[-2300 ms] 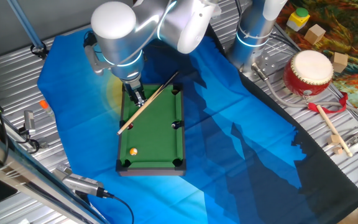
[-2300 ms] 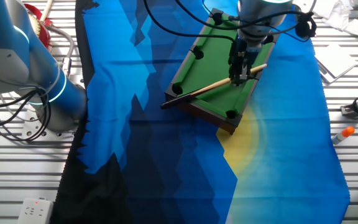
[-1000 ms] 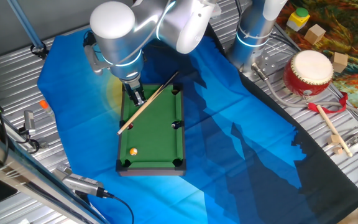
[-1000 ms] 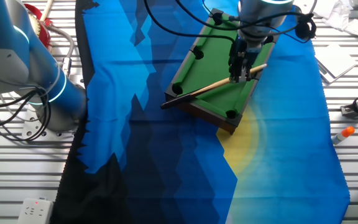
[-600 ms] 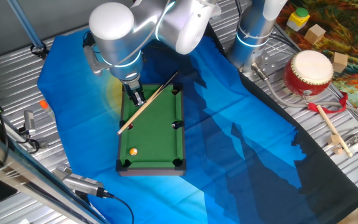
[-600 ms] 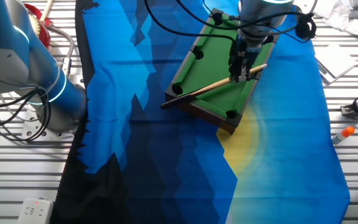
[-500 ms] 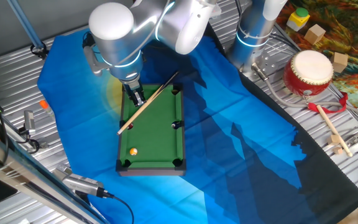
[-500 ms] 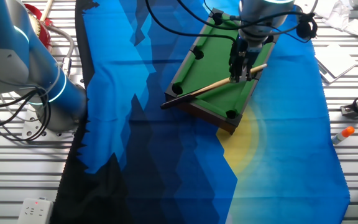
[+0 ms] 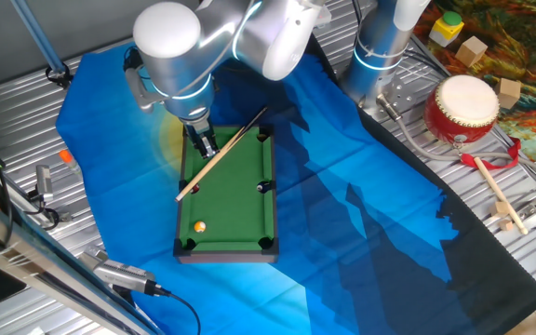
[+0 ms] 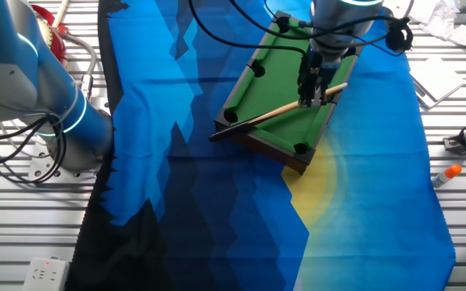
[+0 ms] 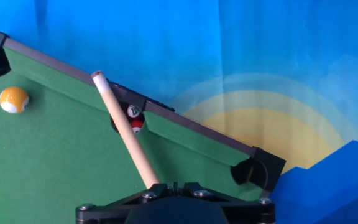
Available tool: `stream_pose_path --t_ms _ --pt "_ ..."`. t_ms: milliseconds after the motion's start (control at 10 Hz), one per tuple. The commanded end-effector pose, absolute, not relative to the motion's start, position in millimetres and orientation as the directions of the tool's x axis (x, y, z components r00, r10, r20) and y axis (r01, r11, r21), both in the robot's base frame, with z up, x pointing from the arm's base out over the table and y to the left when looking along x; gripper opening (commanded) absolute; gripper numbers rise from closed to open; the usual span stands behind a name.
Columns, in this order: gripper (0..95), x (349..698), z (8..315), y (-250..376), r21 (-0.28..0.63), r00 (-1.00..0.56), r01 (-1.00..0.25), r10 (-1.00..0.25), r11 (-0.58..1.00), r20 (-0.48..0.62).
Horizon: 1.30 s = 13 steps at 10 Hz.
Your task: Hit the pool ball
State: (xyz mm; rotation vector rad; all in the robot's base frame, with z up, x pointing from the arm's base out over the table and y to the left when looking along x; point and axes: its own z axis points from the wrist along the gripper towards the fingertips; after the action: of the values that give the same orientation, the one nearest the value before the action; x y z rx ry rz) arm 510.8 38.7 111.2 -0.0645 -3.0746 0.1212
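One shot left to play: hand (image 9: 209, 147) pinches the cue (image 9: 222, 153) over the pool table (image 9: 240, 209), pool ball (image 9: 200, 226) unstruck down at 7 o'clock, stroke not yet made

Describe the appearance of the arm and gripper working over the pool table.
The arm is glossy white and silver, with rounded joint housings and glowing light-blue rings at the joints. Black cables loop around its wrist. The gripper is small, dark and narrow, with two slim black fingers.

open green felt (image 9: 235, 200) toward pool ball (image 9: 200, 226), cue (image 9: 220, 155) crossing diagonally
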Motion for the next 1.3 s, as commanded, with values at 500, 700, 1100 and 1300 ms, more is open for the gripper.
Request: stream_pose_path --t_ms 500,700,1100,1300 --pt "0.0 510.9 111.3 39.1 0.011 -0.993 -0.095 -0.095 0.995 0.075" --pt "0.0 510.9 111.3 39.1 0.005 -0.99 -0.122 -0.122 0.993 0.077" --pt "0.0 510.9 111.4 39.1 0.001 -0.988 -0.135 -0.135 0.991 0.077" --pt "57.0 511.2 112.1 40.8 0.013 -0.983 -0.165 -0.166 0.986 0.075"
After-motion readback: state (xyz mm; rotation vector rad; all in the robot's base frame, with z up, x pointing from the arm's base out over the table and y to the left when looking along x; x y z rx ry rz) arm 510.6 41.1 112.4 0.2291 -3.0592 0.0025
